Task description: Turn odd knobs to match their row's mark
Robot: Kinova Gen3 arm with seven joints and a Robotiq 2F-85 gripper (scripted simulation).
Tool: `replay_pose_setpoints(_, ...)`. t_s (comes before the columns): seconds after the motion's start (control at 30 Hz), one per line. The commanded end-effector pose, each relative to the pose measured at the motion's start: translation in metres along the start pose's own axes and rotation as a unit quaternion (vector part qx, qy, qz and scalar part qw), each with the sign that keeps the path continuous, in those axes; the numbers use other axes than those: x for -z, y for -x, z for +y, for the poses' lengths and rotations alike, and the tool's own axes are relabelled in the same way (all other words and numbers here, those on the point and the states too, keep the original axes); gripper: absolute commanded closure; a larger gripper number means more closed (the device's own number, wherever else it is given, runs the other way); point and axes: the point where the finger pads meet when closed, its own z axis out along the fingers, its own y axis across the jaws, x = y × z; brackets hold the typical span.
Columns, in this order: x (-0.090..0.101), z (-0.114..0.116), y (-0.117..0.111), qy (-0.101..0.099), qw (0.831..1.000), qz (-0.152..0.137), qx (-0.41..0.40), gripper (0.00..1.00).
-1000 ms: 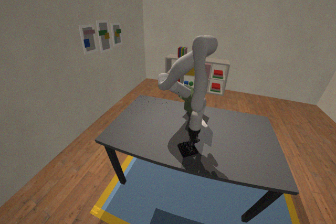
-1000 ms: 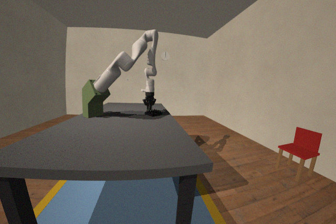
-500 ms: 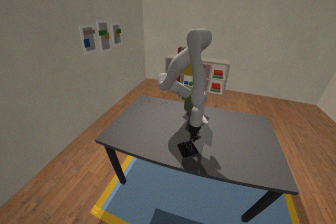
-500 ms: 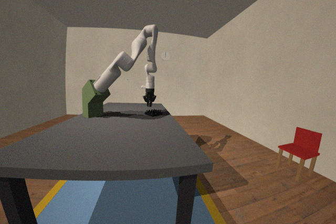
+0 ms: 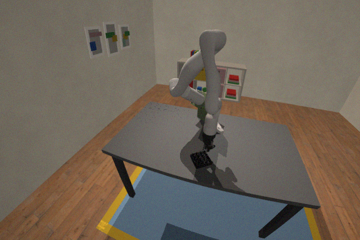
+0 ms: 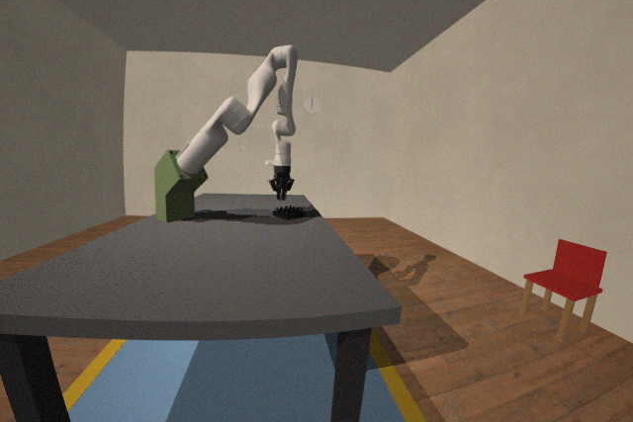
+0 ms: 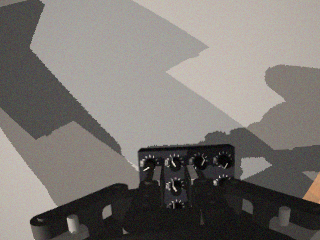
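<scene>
The black knob box (image 5: 202, 159) (image 6: 290, 214) (image 7: 212, 172) stands on the table, partly in shadow. My gripper (image 5: 207, 150) (image 6: 281, 198) (image 7: 174, 176) hangs above it, fingers pointing down, parted by a small gap, with nothing between them. In the wrist view the row farthest from the gripper shows four knobs: a left one (image 7: 149, 163) with its line toward the lower left, two middle ones (image 7: 174, 161) (image 7: 200, 161), and a right one (image 7: 224, 160) with its line toward the bottom. Another knob (image 7: 175, 185) shows between the fingers. The gripper hides many other knobs. Names and socket are unreadable.
The dark grey table (image 5: 255, 155) (image 6: 204, 264) carries the box near one long edge. The green arm base (image 6: 176, 198) stands on the table by the opposite edge. A red chair (image 6: 578, 272) and a white shelf (image 5: 242, 83) stand off the table.
</scene>
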Motion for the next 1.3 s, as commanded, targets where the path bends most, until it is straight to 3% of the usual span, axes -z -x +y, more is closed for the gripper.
replay_pose_setpoints(0.0, 0.004, -0.004, -0.001, 0.001, 1.0, 0.001, -0.002, 0.81)
replay_pose_setpoints(0.17, 0.019, -0.024, 0.0, 0.001, 1.0, 0.001, -0.019, 0.81)
replay_pose_setpoints(1.27, 0.019, -0.025, 0.0, 0.001, 1.0, 0.001, -0.019, 0.81)
